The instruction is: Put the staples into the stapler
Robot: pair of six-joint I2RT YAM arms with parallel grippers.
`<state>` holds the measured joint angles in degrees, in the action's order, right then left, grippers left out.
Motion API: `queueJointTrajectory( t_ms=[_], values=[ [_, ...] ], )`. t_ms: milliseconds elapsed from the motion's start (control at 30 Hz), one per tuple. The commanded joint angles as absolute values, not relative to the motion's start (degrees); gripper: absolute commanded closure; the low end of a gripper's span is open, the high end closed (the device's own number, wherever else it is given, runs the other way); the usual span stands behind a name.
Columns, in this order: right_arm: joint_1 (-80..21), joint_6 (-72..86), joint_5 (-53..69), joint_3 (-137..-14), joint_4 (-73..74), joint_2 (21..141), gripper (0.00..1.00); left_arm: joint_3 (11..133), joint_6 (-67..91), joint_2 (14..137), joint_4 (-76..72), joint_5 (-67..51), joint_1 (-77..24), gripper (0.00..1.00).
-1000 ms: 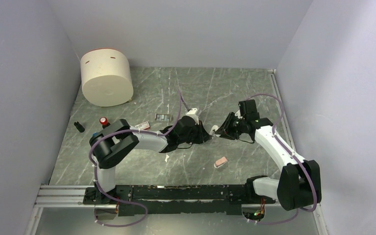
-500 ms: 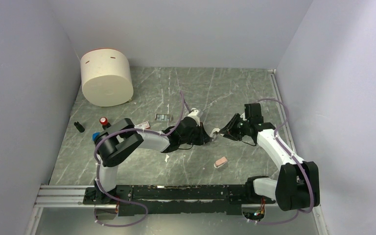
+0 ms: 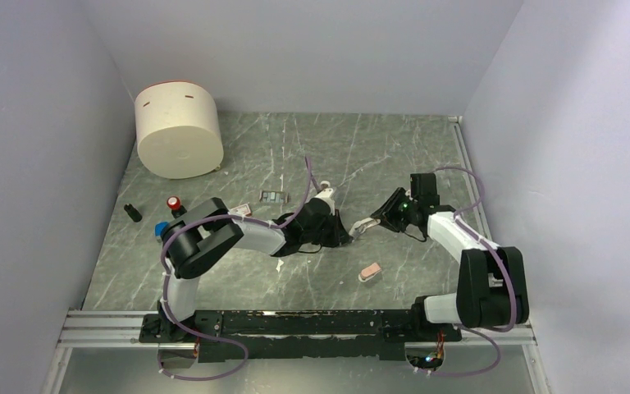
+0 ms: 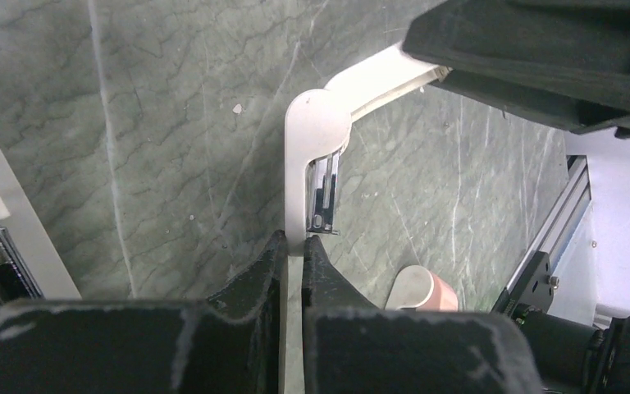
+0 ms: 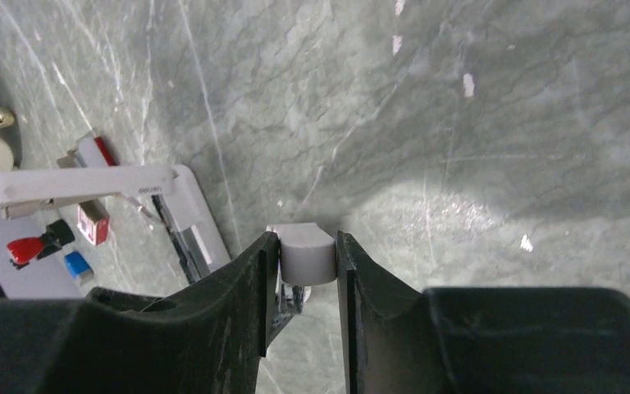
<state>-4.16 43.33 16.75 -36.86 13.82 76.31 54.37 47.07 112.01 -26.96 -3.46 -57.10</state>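
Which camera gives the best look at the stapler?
The left wrist view: the stapler sits mid-frame, hinged open, its metal rail showing. The right wrist view catches only part, one end between the jaws; the top view shows a tiny white sliver.

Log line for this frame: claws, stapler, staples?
left claw: shut on stapler base | right claw: opening around lid end | stapler: hinged open | staples: on table, untouched

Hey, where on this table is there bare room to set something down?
Free: the back strip from the white cylinder to the right wall; the near-left corner beside the left arm. Crowded: mid-table around the stapler and pink piece, and left of the staples.
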Motion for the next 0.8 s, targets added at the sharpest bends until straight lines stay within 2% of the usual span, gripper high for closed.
queueJointTrajectory(
  t_ms=[0, 200, 467, 767],
  values=[
    [-3.6, 41.9, 15.4, -36.7, 9.2, 79.9, 0.64, 55.6, 45.8, 113.2, -27.4, -6.1, -57.7, 0.95],
    [-3.6, 40.2, 16.5, -37.0, 8.9, 81.9, 0.59, 56.4, 46.3, 113.9, -25.8, -6.1, -57.7, 0.95],
    [-4.0, 38.2, 19.1, -36.5, 9.8, 80.8, 0.38, 57.6, 47.2, 114.5, -23.9, -5.6, -57.6, 0.94],
    [-7.5, 38.1, 18.7, -35.4, 10.3, 80.0, 0.33, 57.9, 47.9, 114.6, -23.0, -5.2, -57.4, 0.91]
  ],
)
